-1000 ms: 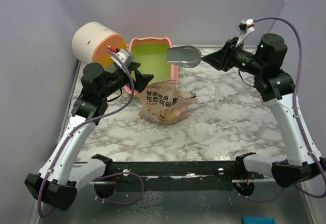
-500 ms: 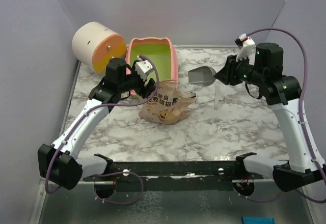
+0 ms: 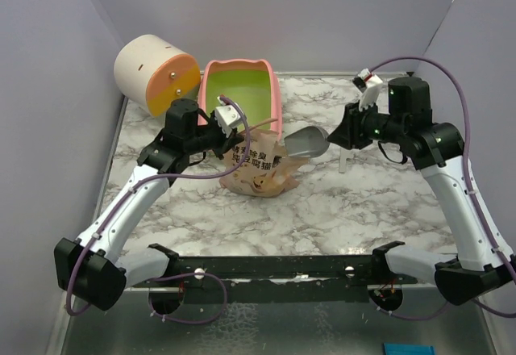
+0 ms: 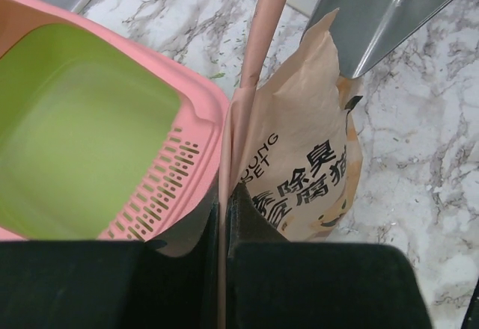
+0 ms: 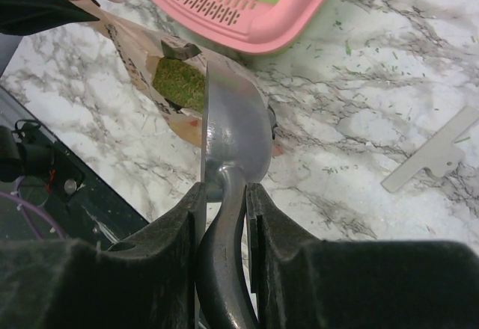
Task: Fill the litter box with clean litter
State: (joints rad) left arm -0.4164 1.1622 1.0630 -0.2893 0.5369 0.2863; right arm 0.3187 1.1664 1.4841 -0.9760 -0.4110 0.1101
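Observation:
The pink litter box with its lime-green inside stands at the back of the table; its slotted ledge faces the pouch. A tan printed pouch lies just in front of it. My left gripper is shut on the pouch's pink upper edge. My right gripper is shut on the handle of a grey metal scoop, whose bowl sits at the pouch mouth. Clean litter, greenish granules, shows inside the open pouch.
A cream-and-orange cylinder lies on its side at the back left, next to the box. A thin white strip lies on the marble right of the scoop. Stray granules dot the table. Walls close in the left, back and right.
My left gripper swung from beside the box to the pouch's upper edge and shut on it. My right arm lowered the scoop from beside the box to the pouch mouth.

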